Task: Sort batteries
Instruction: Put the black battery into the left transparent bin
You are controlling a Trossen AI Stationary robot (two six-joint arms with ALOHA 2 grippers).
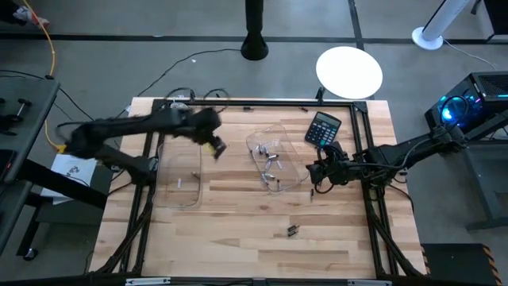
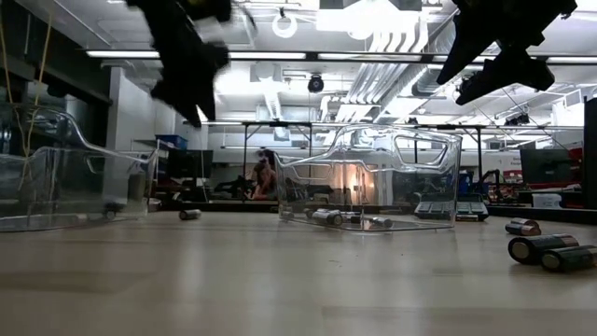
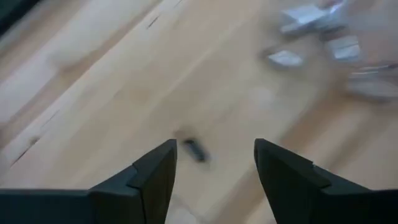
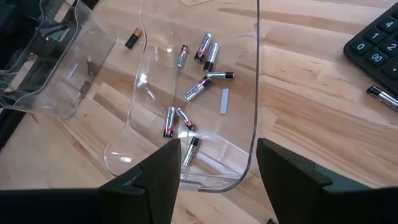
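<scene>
Several silvery batteries [image 4: 198, 87] lie in the right clear tray [image 1: 279, 184]. One small cell [image 1: 181, 183] lies in the left clear tray [image 1: 176, 199]. A dark battery [image 3: 194, 149] lies on the wood between the trays, also seen in the right wrist view [image 4: 132, 40] and the low view [image 2: 189, 214]. My left gripper [image 3: 214, 165] hovers open above it, blurred, between the trays in the high view [image 1: 214, 146]. My right gripper [image 4: 217, 168] is open in the air at the right tray's right side [image 1: 317, 171]. More batteries [image 1: 292, 230] lie loose on the table nearer its near edge.
A black calculator [image 1: 323, 129] lies at the table's far right, with a loose battery [image 4: 380, 94] beside it. Two dark batteries [image 2: 550, 250] lie near the low camera on the right. A black frame [image 1: 262, 103] borders the table. Bare wood stretches along the near edge.
</scene>
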